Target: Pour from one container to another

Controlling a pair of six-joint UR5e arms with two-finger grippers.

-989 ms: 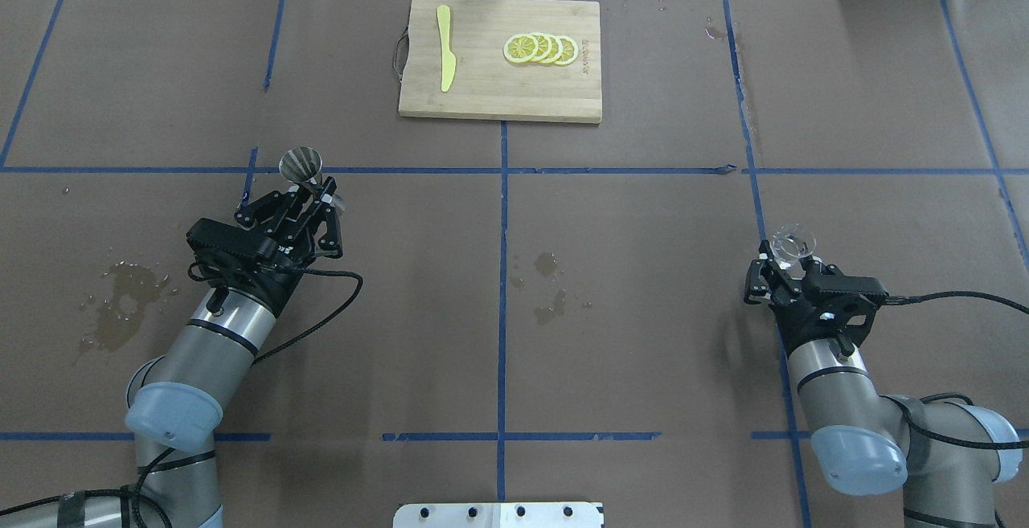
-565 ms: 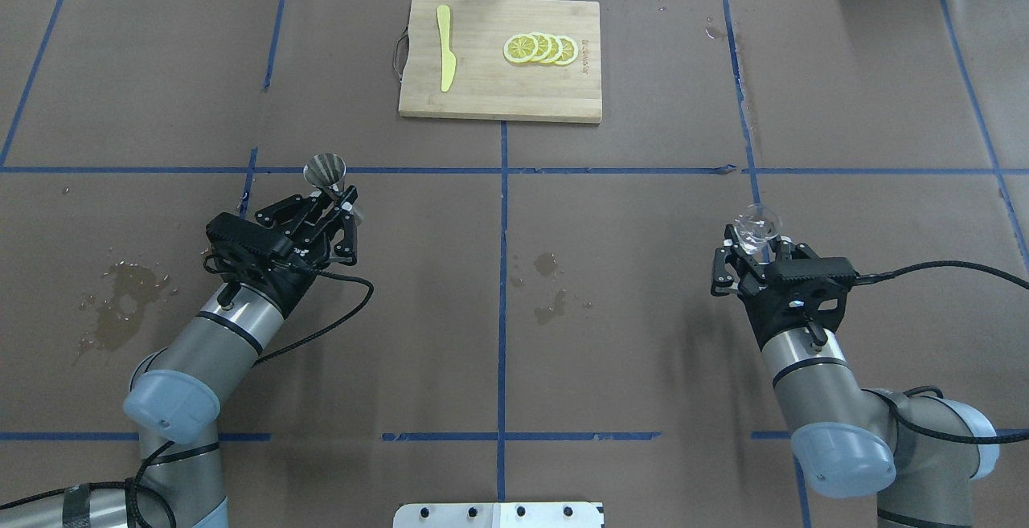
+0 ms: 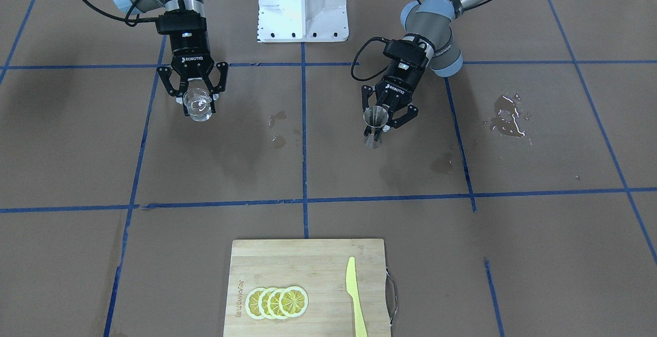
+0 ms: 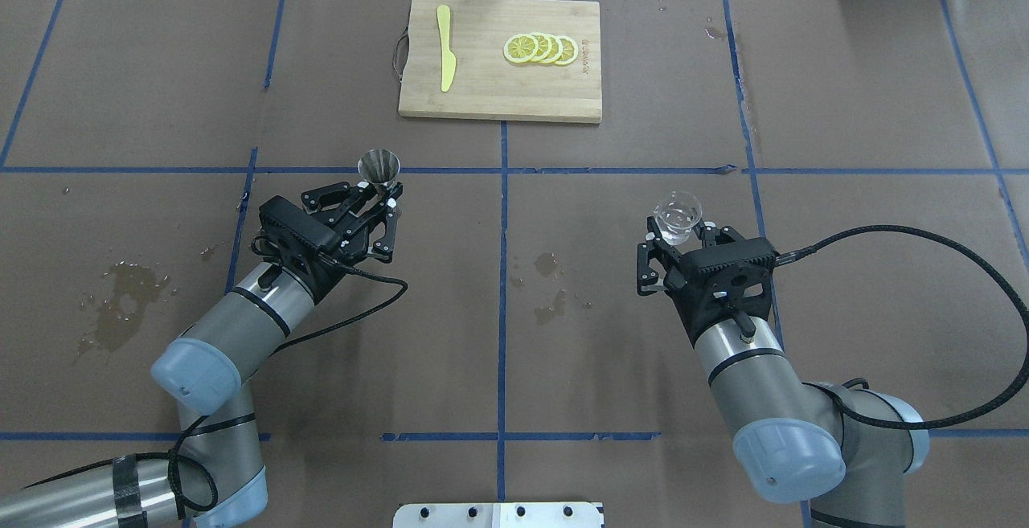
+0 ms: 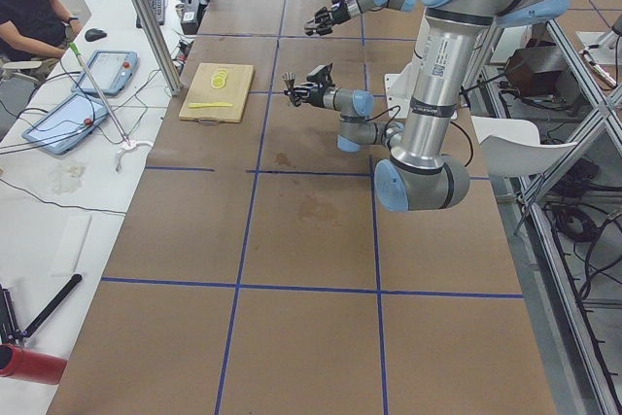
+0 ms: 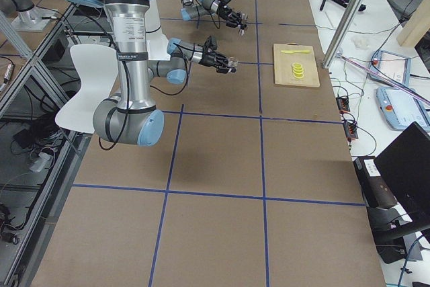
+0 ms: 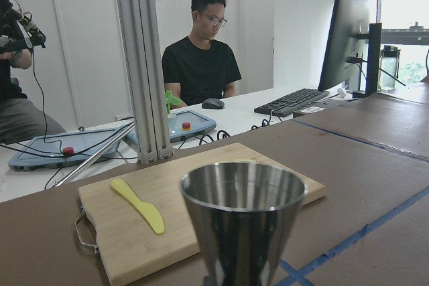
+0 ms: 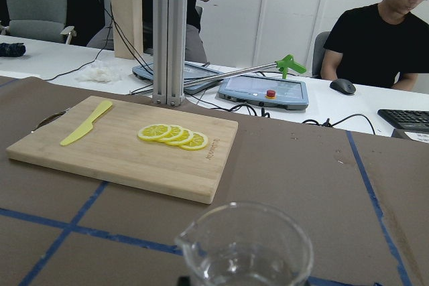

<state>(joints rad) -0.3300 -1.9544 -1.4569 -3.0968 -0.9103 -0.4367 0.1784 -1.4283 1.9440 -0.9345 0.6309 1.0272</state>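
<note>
Short of the bamboo board (image 4: 482,98), left tool (image 4: 383,194) pinches hourglass steel jigger (image 4: 379,165); right tool (image 4: 678,232) pinches clear lipped cup (image 4: 677,214).

Left gripper (image 4: 384,197): seen closed on the steel jigger (image 4: 379,165) below its upper cone; the jigger is held upright, mouth up, just ahead of the fingertips. Right gripper (image 4: 679,234): clamped on the clear glass measuring cup (image 4: 677,214), also upright. The two grippers are seen well apart. A wet patch (image 4: 549,287) is noted between them, a larger stain (image 4: 120,303) behind and outboard of the left gripper. A cutting board (image 4: 498,94) with lemon slices (image 4: 540,49) and a yellow knife (image 4: 445,47) is noted well ahead of both.
</note>
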